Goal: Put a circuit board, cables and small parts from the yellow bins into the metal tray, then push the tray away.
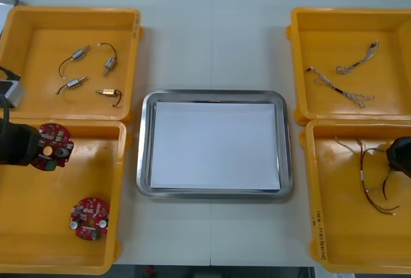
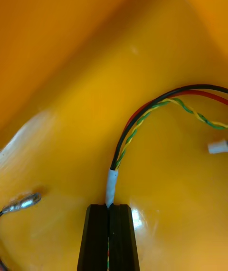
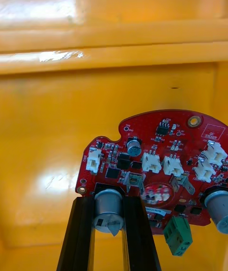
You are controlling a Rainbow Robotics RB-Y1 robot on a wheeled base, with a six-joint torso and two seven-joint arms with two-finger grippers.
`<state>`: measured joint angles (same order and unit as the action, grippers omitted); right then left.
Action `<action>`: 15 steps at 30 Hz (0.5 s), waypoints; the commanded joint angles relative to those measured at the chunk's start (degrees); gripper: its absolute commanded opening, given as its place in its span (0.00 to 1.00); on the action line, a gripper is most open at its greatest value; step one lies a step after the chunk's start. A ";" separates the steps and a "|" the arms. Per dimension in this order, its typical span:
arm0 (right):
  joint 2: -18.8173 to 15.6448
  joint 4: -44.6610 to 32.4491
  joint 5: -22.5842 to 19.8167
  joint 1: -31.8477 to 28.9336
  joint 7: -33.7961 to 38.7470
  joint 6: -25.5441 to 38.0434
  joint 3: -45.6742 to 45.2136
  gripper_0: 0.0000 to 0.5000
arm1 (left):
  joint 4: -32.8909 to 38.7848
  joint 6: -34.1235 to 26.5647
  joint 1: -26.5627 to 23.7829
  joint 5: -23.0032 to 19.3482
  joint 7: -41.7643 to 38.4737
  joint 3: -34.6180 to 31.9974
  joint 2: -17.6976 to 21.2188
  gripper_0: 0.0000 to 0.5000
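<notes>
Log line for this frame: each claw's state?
left claw: shut on round red circuit board, near-left yellow bin | right claw: shut on red-black-yellow cable, near-right yellow bin

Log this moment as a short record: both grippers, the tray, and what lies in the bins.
left gripper: shut on a red circuit board, over the near-left yellow bin
right gripper: shut on the taped part of the red and yellow cable, in the near-right bin
metal tray: white inside, nothing in it
second board: lying in the same bin
small metal parts: four, in the far-left bin
twisted cables: in the far-right bin
</notes>
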<state>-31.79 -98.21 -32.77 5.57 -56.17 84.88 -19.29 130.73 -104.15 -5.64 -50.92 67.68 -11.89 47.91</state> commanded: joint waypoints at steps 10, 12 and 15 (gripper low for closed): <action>-3.19 -15.60 -1.24 0.32 0.09 17.25 -7.25 0.00 | 1.02 -2.20 -17.92 -0.33 -18.46 17.51 0.43 0.00; -4.07 -17.19 -1.59 0.41 -0.26 19.45 -7.60 0.00 | 0.93 -2.20 -19.76 -0.06 -20.57 19.97 -0.10 0.00; -5.39 -19.73 -2.39 1.03 -1.14 23.93 -7.78 0.00 | 0.75 -2.20 -22.84 1.34 -24.27 24.46 -1.59 0.00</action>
<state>-33.57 -114.25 -34.14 5.59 -56.18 105.66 -25.29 130.74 -105.82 -23.79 -50.84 44.07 8.69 47.83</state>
